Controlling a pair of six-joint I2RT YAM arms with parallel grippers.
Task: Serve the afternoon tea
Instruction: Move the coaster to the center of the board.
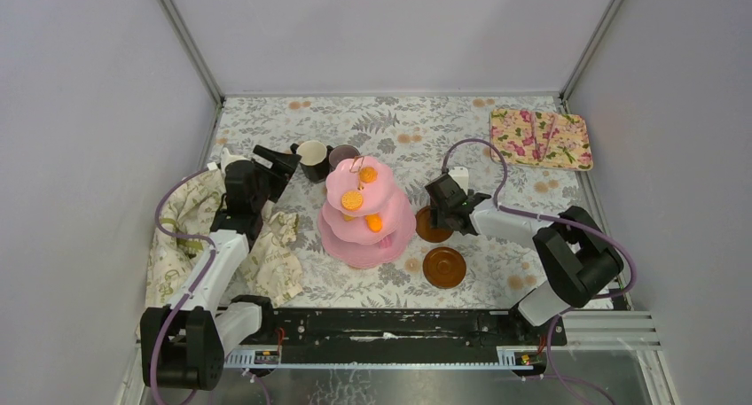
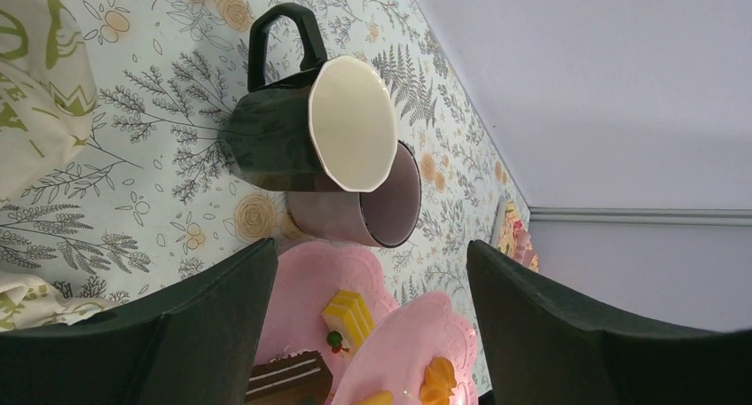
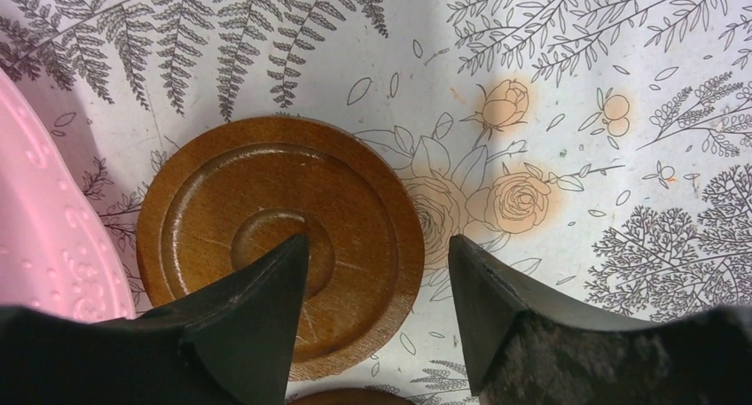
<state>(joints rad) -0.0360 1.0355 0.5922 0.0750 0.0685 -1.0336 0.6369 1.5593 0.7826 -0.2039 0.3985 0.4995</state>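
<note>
The pink three-tier cake stand (image 1: 381, 241) stands mid-table with orange sweets (image 1: 352, 200) on its tiers. Two dark mugs stand just behind it: one cream inside (image 1: 312, 159), one purple-brown (image 1: 343, 156). My left gripper (image 1: 285, 167) is open and empty, just left of the mugs. Its wrist view shows the black mug (image 2: 275, 139), the second mug (image 2: 355, 219), the stand (image 2: 306, 285) and a yellow cake slice (image 2: 348, 315) beyond its jaws (image 2: 364, 321). My right gripper (image 1: 441, 215) is open over the right rim of one brown saucer (image 3: 266, 219). The other saucer (image 1: 444, 267) lies nearer.
A beige leaf-print cloth (image 1: 191, 237) lies bunched under the left arm. A rectangular floral tray (image 1: 541, 137) sits at the back right corner. A patterned tablecloth (image 1: 417, 121) covers the table, with grey walls on three sides.
</note>
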